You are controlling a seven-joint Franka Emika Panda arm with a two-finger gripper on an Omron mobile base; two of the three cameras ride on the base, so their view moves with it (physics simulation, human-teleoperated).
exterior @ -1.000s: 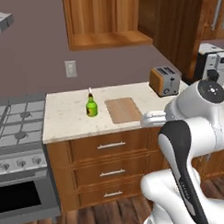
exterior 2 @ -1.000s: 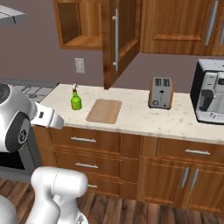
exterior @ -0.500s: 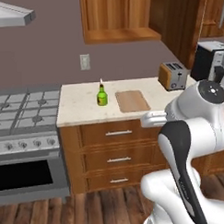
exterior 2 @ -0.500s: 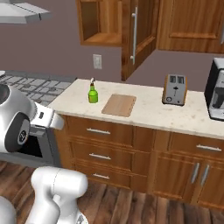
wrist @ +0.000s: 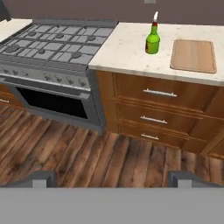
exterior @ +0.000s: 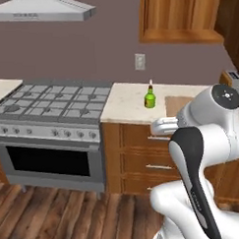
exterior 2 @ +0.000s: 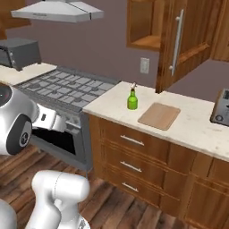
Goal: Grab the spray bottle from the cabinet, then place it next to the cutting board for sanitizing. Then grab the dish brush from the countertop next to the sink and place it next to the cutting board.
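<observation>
From my seat the spray bottle (wrist: 152,38) stands upright on the countertop (exterior 2: 192,125), just beside the cutting board (wrist: 194,55) — already out of the cabinet (exterior 2: 147,24), whose door hangs open. My gripper (wrist: 111,178) is spread wide with nothing between its tips, held well back over the wooden floor (wrist: 78,153) — the stove (exterior: 52,102) sits left of the counter. I can't make out a brush from here.

Both base views looked forward and down, from left and right behind the arm, sharing the countertop (exterior: 125,99) (exterior 2: 188,120). Hand view faced it from closer in.
</observation>
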